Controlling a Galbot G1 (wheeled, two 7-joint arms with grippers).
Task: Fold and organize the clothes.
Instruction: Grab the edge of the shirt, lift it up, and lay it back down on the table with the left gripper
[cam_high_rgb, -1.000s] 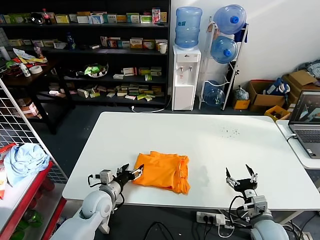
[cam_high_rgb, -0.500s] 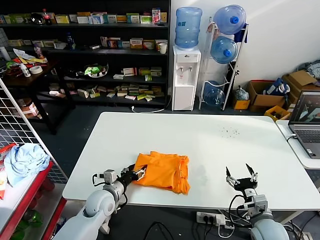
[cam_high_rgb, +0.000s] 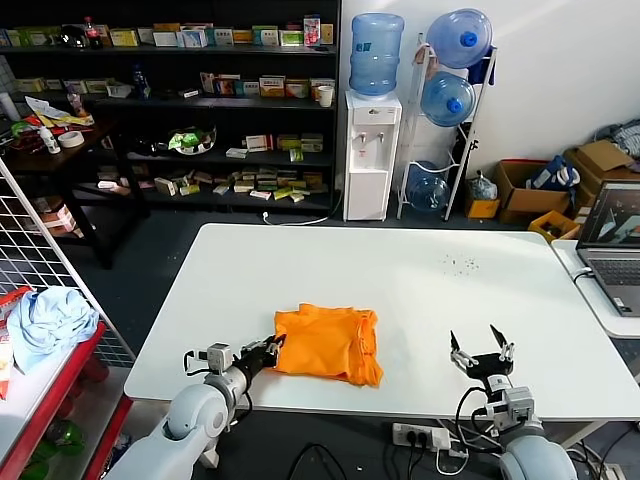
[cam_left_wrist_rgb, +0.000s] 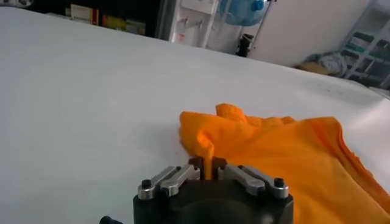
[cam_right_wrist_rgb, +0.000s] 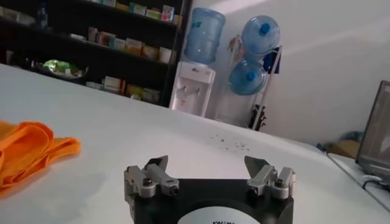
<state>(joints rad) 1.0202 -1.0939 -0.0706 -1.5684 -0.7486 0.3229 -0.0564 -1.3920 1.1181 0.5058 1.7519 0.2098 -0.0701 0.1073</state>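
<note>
Head view: shirt (cam_high_rgb: 327, 345) folded near table (cam_high_rgb: 420, 290) front edge. Left gripper (cam_high_rgb: 268, 349) pinches its left corner; right gripper (cam_high_rgb: 481, 356) spread wide, empty, well apart on the shirt's right.

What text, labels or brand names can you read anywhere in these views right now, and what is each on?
None can be read for certain.
Right gripper: a partial print on its white face plate, cut off at the frame edge, unreadable.
Shelf boxes: printed packaging, too small to read.
Laptop: screen content too small to read.
Orange T-shirt: no lettering visible on the folded side showing.
Water dispenser: no legible label.
</note>
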